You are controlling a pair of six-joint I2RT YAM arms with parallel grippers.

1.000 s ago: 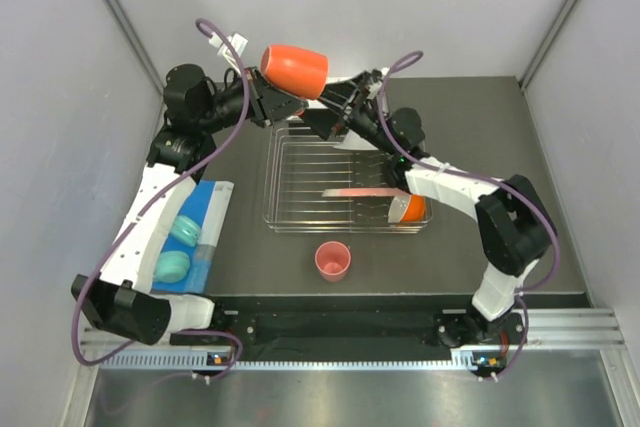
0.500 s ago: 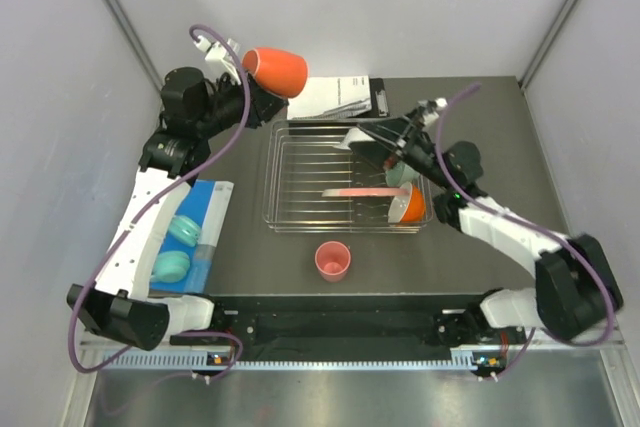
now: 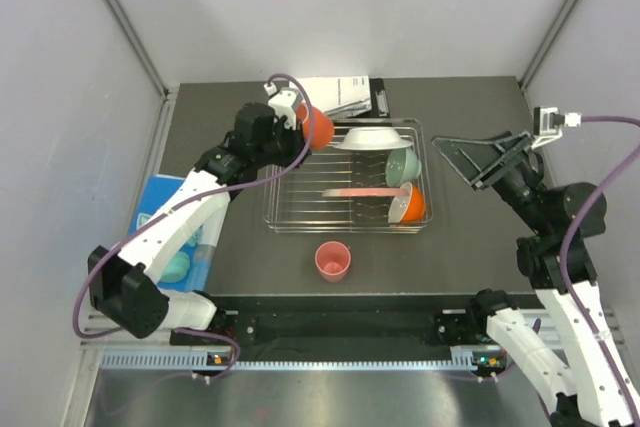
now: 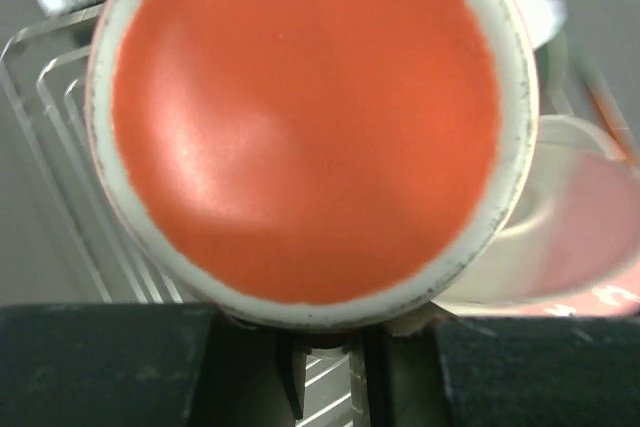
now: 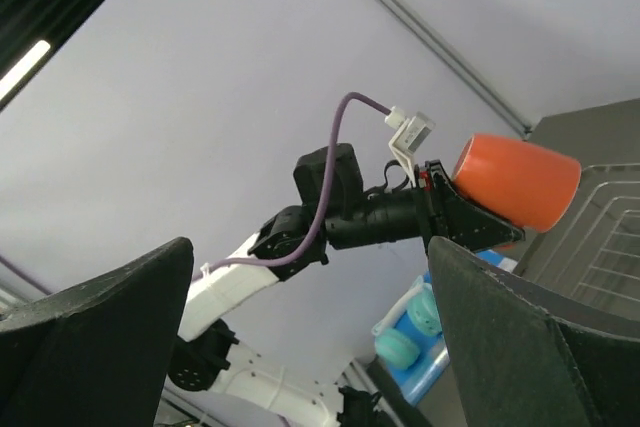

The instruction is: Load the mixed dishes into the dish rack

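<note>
Orange mug (image 3: 316, 127) clamped in left hand (image 3: 302, 122); wrist view alone shows base; right hand (image 3: 460, 160) gaping, empty.

A robotics lab test cell is shown rather than a home. The dark desk (image 3: 480, 257) is enclosed on three sides by bare pale panels (image 3: 70, 97), joined by metal strips (image 3: 126, 27). Two arms, left (image 3: 180, 219) and right (image 3: 545, 212), are bolted to a slotted aluminium rail (image 3: 340, 358) at the near edge, and purple cables (image 3: 612, 119) are looped along them. A wire rack (image 3: 285, 202) is set on the desk, with a printed sheet (image 3: 345, 95) behind it.
</note>
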